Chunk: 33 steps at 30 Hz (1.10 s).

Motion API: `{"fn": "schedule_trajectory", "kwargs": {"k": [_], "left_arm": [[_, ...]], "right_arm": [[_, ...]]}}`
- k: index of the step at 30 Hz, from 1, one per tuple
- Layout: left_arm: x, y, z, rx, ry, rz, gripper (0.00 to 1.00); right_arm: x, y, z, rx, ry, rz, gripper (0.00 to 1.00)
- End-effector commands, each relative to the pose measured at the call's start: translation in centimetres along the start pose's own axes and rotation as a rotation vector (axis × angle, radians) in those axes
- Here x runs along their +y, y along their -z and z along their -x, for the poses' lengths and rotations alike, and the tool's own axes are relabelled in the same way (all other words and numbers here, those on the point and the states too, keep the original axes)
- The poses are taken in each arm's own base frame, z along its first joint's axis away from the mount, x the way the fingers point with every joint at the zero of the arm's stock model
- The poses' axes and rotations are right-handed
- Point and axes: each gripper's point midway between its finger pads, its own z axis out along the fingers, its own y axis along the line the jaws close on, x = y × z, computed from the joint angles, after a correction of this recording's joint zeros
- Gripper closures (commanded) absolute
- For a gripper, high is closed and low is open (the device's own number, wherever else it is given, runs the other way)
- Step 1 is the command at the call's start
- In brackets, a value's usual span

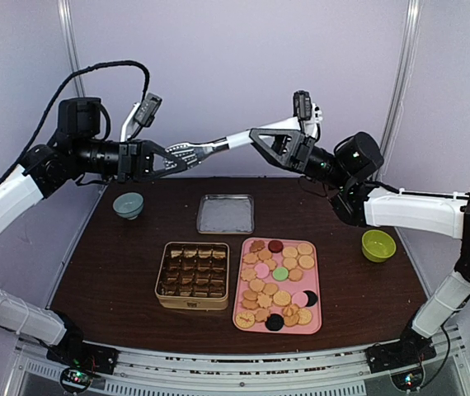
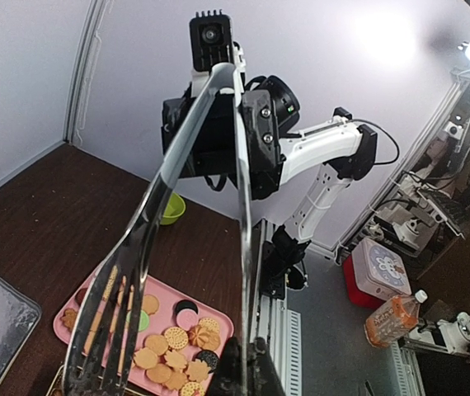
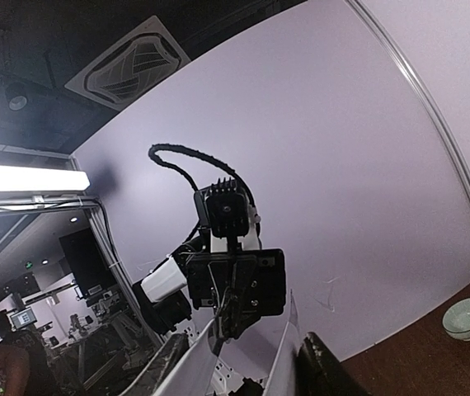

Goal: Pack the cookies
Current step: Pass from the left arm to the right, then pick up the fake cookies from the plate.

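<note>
Metal tongs (image 1: 210, 147) clamped in left fingers (image 2: 260, 375), right fingers (image 3: 321, 371) around other end, grip unclear

I'm holding my left arm (image 1: 21, 194) and right arm (image 1: 416, 210) raised, pincers facing each other. The left pincer (image 1: 179, 158) is clamping the tongs (image 1: 206, 148) by their slotted tips. The right pincer (image 1: 256, 137) is straddling their other end, and I can't tell whether it's gripping.
</note>
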Motion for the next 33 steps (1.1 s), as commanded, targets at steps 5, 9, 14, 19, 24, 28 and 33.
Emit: {"fn": "schedule_trajectory", "kwargs": {"k": [5, 9, 14, 19, 24, 28, 33], "left_arm": [[2.1, 1.3, -1.7, 0.068, -0.070, 0.081, 0.71], [5.0, 2.4, -3.6, 0.125, -0.030, 0.158, 0.36], [8.0, 4.8, -4.8, 0.171, -0.062, 0.305, 0.18], [12.3, 8.8, -7.4, 0.285, -0.021, 0.506, 0.04], [15.1, 12.8, -11.5, 0.442, 0.076, 0.630, 0.02], [16.2, 14.7, -14.8, 0.535, 0.148, 0.663, 0.02], [16.8, 15.7, -17.6, 0.618, 0.195, 0.660, 0.02]], "right_arm": [[2.9, 1.4, 0.9, -0.025, 0.083, -0.015, 0.64], [1.6, 3.0, -0.7, 0.025, 0.145, -0.164, 0.70], [-1.3, 6.3, -3.5, 0.145, 0.228, -0.392, 0.70], [-3.8, 11.2, -5.9, 0.291, 0.332, -0.643, 0.70], [-5.0, 15.3, -7.4, 0.363, 0.396, -0.798, 0.70], [-6.0, 17.1, -8.5, 0.396, 0.408, -0.866, 0.70], [-6.8, 17.4, -10.2, 0.428, 0.363, -0.859, 0.69]]}}
